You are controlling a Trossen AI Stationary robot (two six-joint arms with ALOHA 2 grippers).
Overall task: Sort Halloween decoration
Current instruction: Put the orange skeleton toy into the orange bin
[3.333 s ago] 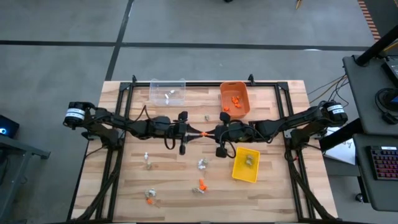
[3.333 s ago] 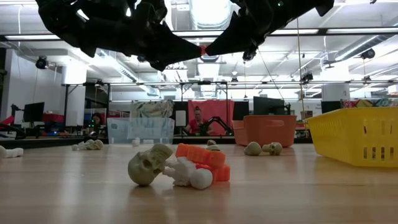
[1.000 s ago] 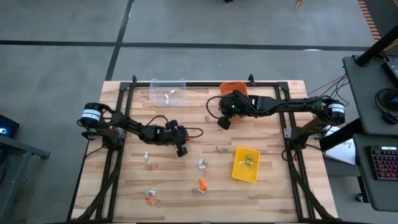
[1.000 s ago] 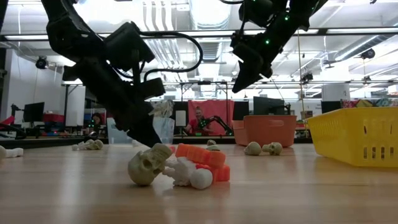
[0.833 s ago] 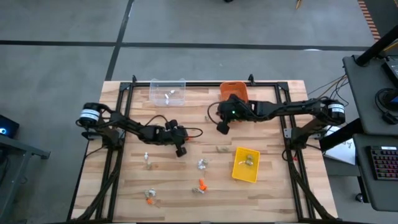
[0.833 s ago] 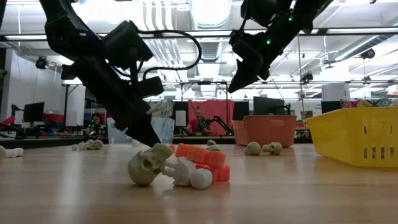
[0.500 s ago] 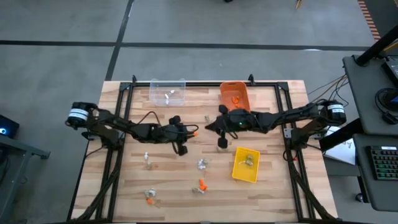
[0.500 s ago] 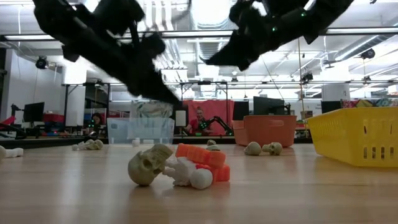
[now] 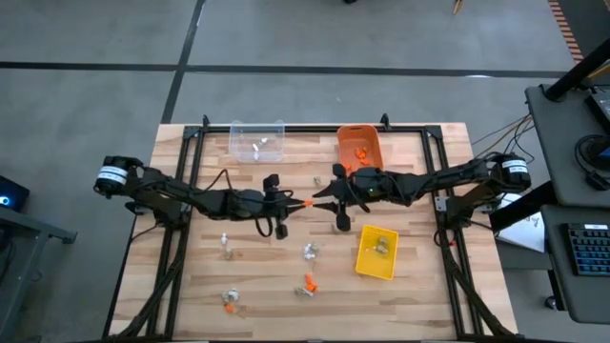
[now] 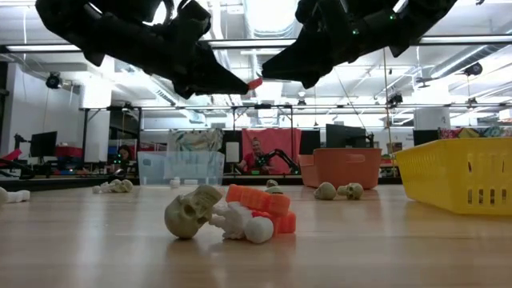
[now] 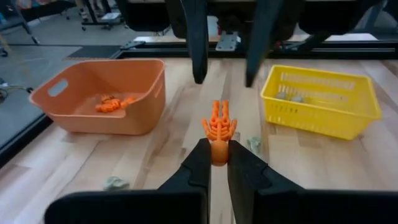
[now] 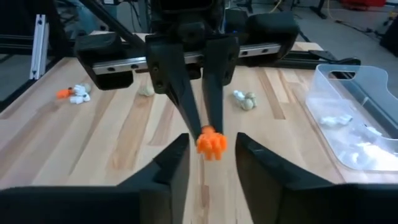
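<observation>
Pinching an orange skeleton hand [image 11: 218, 132] between closed fingers, the left gripper [image 11: 217, 155] offers it (fingers-first) between the right gripper's [image 12: 211, 148] open jaws.

My left gripper [image 11: 216, 163] pinches an orange skeleton hand [image 11: 218, 126] aloft mid-table; other trinkets [image 9: 310, 252], perhaps skulls, lie scattered below.

Left arm stretched toward table centre, left gripper [image 9: 303, 203] raised, fingers pinched together, right arm reaching to meet it, right gripper [image 9: 319, 201] raised, fingers [image 12: 171, 158] parted, tips facing.
</observation>
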